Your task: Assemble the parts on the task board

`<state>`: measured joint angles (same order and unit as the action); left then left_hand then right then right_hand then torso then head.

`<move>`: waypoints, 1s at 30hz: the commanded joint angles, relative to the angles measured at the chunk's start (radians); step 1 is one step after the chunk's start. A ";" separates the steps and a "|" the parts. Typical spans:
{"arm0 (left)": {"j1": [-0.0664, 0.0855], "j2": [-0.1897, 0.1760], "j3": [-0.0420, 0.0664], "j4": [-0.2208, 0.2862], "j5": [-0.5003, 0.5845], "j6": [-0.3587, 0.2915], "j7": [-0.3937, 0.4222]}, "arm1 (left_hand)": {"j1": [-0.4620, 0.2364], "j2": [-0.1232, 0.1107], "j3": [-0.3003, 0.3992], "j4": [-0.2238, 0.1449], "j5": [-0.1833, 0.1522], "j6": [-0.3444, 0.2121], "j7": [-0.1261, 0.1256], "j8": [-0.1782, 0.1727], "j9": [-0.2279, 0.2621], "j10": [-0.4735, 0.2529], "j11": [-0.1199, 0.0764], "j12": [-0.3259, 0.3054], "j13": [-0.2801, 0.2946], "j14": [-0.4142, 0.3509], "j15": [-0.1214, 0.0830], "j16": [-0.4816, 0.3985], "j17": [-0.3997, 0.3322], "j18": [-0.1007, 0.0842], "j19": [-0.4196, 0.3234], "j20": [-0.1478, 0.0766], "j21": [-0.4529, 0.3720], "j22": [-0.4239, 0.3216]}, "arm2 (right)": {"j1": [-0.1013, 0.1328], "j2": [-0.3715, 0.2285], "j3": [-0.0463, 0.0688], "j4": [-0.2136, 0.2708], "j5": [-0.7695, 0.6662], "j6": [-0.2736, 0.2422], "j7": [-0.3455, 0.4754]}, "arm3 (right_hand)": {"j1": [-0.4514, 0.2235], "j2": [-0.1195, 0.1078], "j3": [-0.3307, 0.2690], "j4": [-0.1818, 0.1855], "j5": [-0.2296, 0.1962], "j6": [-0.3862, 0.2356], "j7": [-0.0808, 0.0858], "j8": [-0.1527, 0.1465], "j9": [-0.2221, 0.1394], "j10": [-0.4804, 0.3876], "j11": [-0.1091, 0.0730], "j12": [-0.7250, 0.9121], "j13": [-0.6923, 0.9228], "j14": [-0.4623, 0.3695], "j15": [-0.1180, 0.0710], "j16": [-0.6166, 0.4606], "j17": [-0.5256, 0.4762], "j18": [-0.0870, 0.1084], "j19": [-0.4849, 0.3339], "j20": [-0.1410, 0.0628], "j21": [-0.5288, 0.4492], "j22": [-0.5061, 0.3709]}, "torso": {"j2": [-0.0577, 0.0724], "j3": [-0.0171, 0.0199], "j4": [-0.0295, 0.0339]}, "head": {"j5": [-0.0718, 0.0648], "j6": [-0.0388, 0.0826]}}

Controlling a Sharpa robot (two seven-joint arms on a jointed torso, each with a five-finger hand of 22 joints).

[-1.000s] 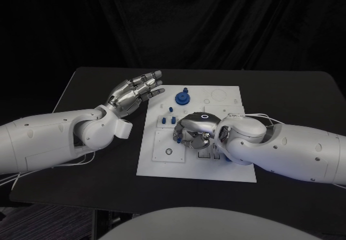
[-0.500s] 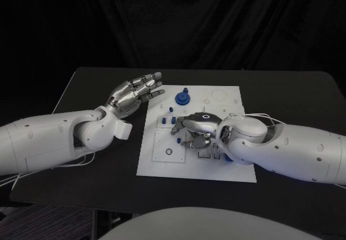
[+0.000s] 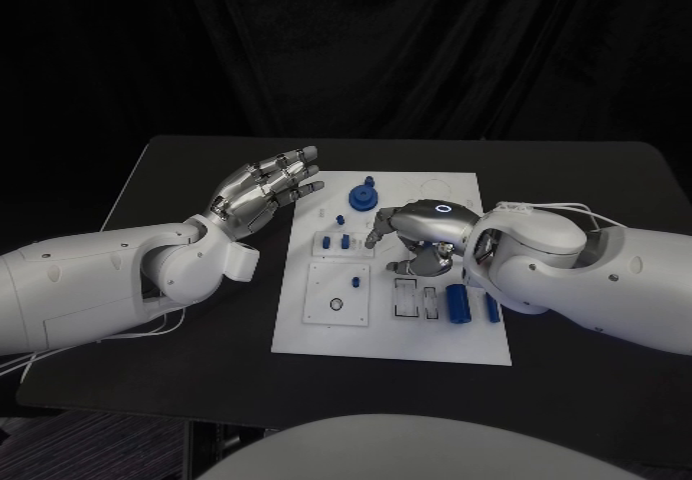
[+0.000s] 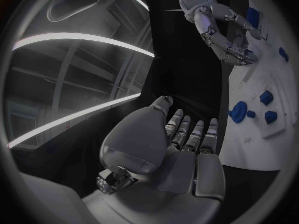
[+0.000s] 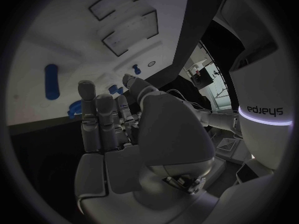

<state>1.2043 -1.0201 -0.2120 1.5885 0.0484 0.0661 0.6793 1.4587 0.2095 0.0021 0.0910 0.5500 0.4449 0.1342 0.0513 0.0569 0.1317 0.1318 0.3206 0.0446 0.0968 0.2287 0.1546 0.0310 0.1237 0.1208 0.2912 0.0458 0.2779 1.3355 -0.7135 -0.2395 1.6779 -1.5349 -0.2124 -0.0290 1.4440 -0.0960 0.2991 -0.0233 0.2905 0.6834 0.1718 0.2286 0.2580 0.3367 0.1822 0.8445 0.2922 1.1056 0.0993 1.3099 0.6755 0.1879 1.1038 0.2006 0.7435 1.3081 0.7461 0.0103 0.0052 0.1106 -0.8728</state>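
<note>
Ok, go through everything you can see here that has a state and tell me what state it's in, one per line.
left hand: open, holding nothing, raised beside the task board.
right hand: over the board, fingers curled down; it holds nothing.
task board: flat on the table.
blue round part: standing at the board's far end.
two blue cylinders: lying on the board by the right arm.

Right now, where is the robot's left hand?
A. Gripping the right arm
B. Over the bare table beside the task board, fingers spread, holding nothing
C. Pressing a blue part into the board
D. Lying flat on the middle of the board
B: in the head view the left hand hangs beside the task board, fingers apart, nothing held.
</note>
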 commanded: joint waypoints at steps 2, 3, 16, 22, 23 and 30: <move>-0.002 0.002 0.001 0.002 0.016 0.009 0.022 | -0.009 0.001 0.003 0.000 0.003 0.005 0.005 0.006 0.001 0.003 0.002 0.004 0.001 0.005 0.005 0.005 0.002 0.006 0.007 0.001 0.005 0.001 | 0.020 -0.037 -0.001 0.025 0.008 -0.035 -0.036 | 0.000 0.005 -0.008 0.007 0.008 0.021 0.004 0.011 -0.007 0.027 -0.005 0.008 -0.014 0.031 -0.004 0.018 0.028 -0.023 0.029 -0.004 0.034 0.043 | -0.002 -0.0002 -0.0009 | -0.007 0.000; -0.002 0.002 0.001 0.001 0.016 0.009 0.021 | -0.009 0.001 0.003 0.000 0.003 0.005 0.005 0.006 0.001 0.003 0.002 0.004 0.001 0.005 0.005 0.005 0.002 0.006 0.007 0.001 0.005 0.001 | 0.024 -0.046 -0.001 0.026 0.008 -0.041 -0.037 | -0.001 0.005 -0.008 0.008 0.009 0.023 0.004 0.011 -0.008 0.031 -0.006 0.009 -0.017 0.035 -0.005 0.020 0.030 -0.023 0.033 -0.005 0.038 0.043 | -0.001 -0.0003 -0.0006 | -0.008 0.000; -0.012 0.000 0.001 0.001 0.018 0.011 0.020 | -0.010 0.001 0.006 -0.001 0.003 0.007 0.005 0.007 0.002 0.003 0.002 0.004 0.001 0.006 0.005 0.007 0.002 0.006 0.008 0.001 0.006 0.001 | 0.019 -0.097 -0.004 -0.011 0.010 -0.071 -0.067 | -0.011 0.001 -0.010 0.023 0.009 0.067 0.006 0.019 -0.025 0.084 -0.017 0.008 -0.053 0.097 -0.016 0.050 0.088 -0.036 0.090 -0.015 0.105 0.060 | 0.002 -0.0003 -0.0017 | -0.004 0.000; -0.014 0.001 0.001 -0.001 0.018 0.011 0.018 | -0.010 0.001 0.006 -0.001 0.003 0.007 0.005 0.007 0.002 0.003 0.002 0.004 0.001 0.006 0.005 0.007 0.002 0.006 0.008 0.001 0.006 0.001 | 0.010 -0.102 -0.005 -0.032 0.008 -0.079 -0.077 | -0.012 -0.001 -0.011 0.025 0.008 0.066 0.005 0.017 -0.027 0.086 -0.018 0.007 -0.056 0.098 -0.017 0.050 0.084 -0.036 0.090 -0.016 0.103 0.059 | 0.003 0.0015 0.0019 | -0.009 0.000; -0.014 0.002 0.001 -0.001 0.018 0.011 0.018 | -0.010 0.001 0.006 -0.001 0.003 0.007 0.005 0.007 0.002 0.003 0.002 0.004 0.001 0.006 0.005 0.007 0.002 0.006 0.008 0.001 0.006 0.001 | 0.008 -0.103 -0.005 -0.035 0.007 -0.079 -0.079 | -0.012 -0.001 -0.011 0.025 0.008 0.066 0.005 0.017 -0.027 0.086 -0.018 0.007 -0.056 0.097 -0.017 0.050 0.084 -0.035 0.090 -0.016 0.103 0.059 | 0.003 0.0007 0.0023 | -0.009 0.000; -0.015 0.002 0.001 -0.001 0.018 0.013 0.016 | -0.010 0.000 0.007 -0.001 0.004 0.010 0.005 0.008 0.002 0.003 0.002 0.005 0.001 0.006 0.005 0.007 0.002 0.005 0.009 0.001 0.006 0.002 | 0.001 -0.101 -0.005 -0.053 0.006 -0.068 -0.087 | -0.009 0.001 -0.004 0.028 0.015 0.087 0.005 0.021 -0.033 0.122 -0.024 0.009 -0.072 0.112 -0.023 0.054 0.093 -0.038 0.105 -0.021 0.116 0.063 | 0.004 0.0011 0.0002 | -0.005 0.000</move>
<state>1.1903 -1.0190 -0.2120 1.5863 0.0621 0.0663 0.6793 1.4589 0.2097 0.0021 0.0910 0.5500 0.4485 0.1378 0.0551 0.0577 0.1316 0.1318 0.3205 0.0445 0.1004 0.2324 0.1584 0.0318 0.1237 0.1206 0.2912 0.0458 0.2793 1.3394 -0.8146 -0.2451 1.6264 -1.5254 -0.2677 -0.0881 1.4438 -0.0959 0.2953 0.0028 0.3020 0.7678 0.1770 0.2449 0.2251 0.4556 0.1591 0.8528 0.2217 1.2134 0.0753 1.3613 0.7670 0.1559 1.2031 0.1783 0.8568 1.3081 0.7490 0.0112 0.0063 0.1048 -0.8728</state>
